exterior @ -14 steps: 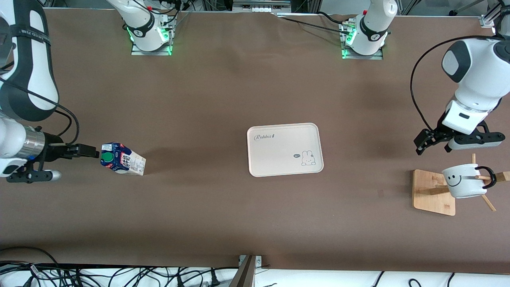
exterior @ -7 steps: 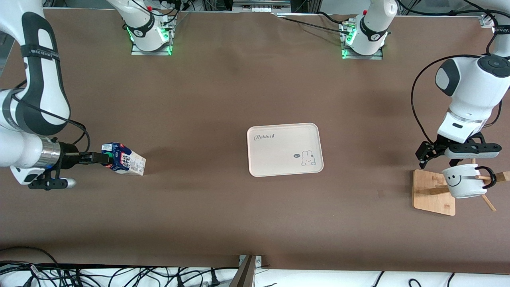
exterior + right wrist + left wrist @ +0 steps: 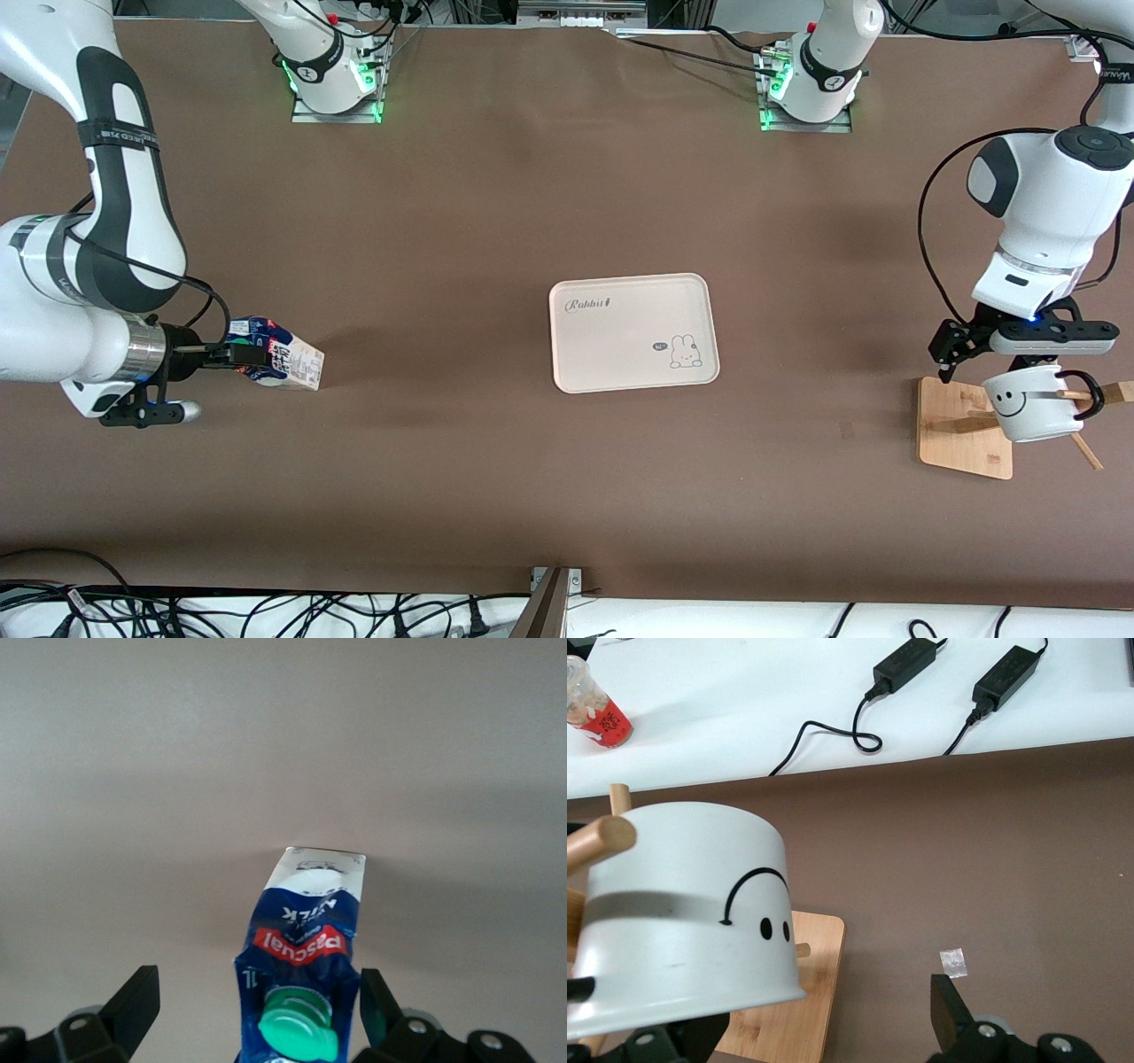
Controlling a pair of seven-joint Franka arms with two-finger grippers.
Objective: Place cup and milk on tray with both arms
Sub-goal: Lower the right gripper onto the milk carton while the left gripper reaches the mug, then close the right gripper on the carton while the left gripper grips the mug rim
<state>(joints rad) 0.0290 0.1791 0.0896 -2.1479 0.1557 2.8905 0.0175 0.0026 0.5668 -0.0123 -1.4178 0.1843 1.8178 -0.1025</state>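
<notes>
The milk (image 3: 292, 361) sits on the table at the right arm's end, its green-capped top toward my right gripper (image 3: 232, 356). In the right wrist view the open gripper (image 3: 257, 1008) has a finger on each side of the milk's (image 3: 308, 926) top, not closed on it. The cup (image 3: 1032, 403) hangs on a wooden peg rack (image 3: 961, 425) at the left arm's end. My left gripper (image 3: 985, 354) is open just above the cup (image 3: 682, 912). One of its fingers (image 3: 946, 1010) shows beside the cup; the other is mostly hidden under it. The tray (image 3: 620, 346) lies empty mid-table.
The rack's wooden base (image 3: 793, 1001) lies under the cup. A bit of tape (image 3: 951, 962) is on the table beside it. Off the table edge are power adapters (image 3: 904, 663) with cables and a red-labelled bottle (image 3: 594, 709). The arm bases (image 3: 332, 80) (image 3: 811, 89) stand farthest from the front camera.
My right gripper has moved in toward the milk until its fingers flank the capped top. My left gripper has come down and closer to the cup on the rack.
</notes>
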